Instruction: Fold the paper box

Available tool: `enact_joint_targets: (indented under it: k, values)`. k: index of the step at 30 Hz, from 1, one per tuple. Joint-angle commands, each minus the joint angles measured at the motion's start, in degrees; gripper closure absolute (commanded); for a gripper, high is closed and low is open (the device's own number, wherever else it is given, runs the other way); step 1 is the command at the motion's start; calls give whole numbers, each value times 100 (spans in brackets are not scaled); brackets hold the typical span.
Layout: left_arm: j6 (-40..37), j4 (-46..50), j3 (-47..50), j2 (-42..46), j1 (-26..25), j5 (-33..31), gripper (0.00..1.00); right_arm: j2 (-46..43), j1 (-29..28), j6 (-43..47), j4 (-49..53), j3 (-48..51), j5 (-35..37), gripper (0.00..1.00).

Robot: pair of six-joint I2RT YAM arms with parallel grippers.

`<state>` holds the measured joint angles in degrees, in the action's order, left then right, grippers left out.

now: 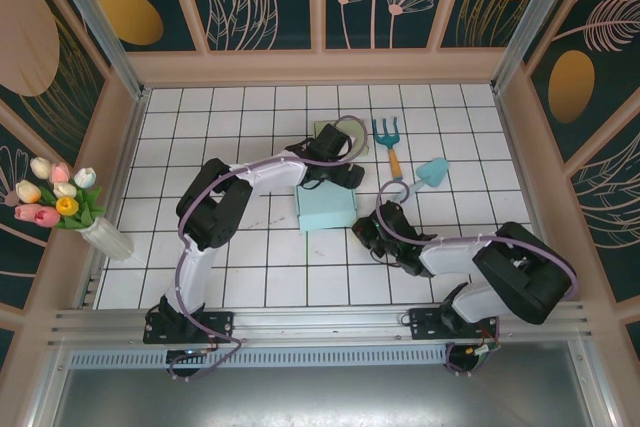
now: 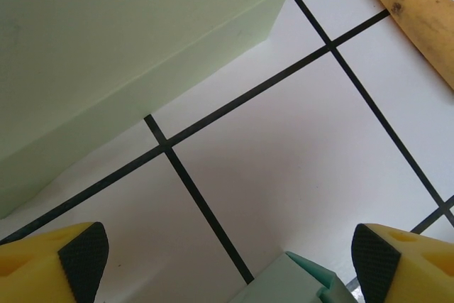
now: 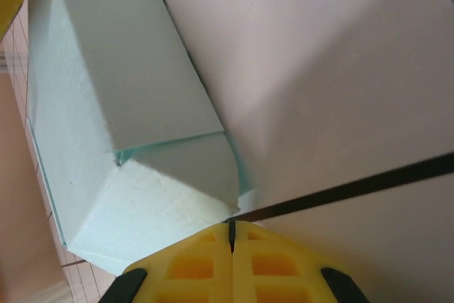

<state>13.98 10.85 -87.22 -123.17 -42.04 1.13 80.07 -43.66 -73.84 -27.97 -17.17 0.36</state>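
Note:
The teal paper box (image 1: 326,209) lies mid-table with its walls folded up. In the right wrist view the paper box (image 3: 106,104) shows a side flap (image 3: 191,168) folded against its end. My right gripper (image 3: 232,228) is shut, its tips right at that flap's lower corner, with the flap's edge pinched between them. From above, the right gripper (image 1: 366,237) sits low at the box's near right corner. My left gripper (image 1: 336,173) hovers just behind the box. In its wrist view the left gripper (image 2: 227,267) is open and empty, with a corner of the paper box (image 2: 298,283) below it.
A pale green box (image 2: 106,54) sits just beyond the left gripper, partly under the arm (image 1: 322,131). A small rake with a wooden handle (image 1: 388,142) and a teal trowel (image 1: 432,173) lie to the right. A vase of tulips (image 1: 95,227) stands at the left wall.

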Motion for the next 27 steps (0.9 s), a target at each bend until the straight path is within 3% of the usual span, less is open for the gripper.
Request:
enact_joint_targets:
  k: [1, 7, 15, 27]
  values:
    - [181, -145, 258, 57, 32, 157, 10, 221, 180, 106, -9, -146, 78, 100]
    - [624, -511, 872, 417, 34, 527, 12, 536, 388, 254, -74, -234, 78, 100]
    - [1121, -995, 1559, 873, 22, 997, 15, 1043, 517, 683, -4, -609, -506, 100]
    - [2297, -1716, 1896, 938, 23, 863, 16, 1615, 289, 1249, -12, -1137, -1242, 100]
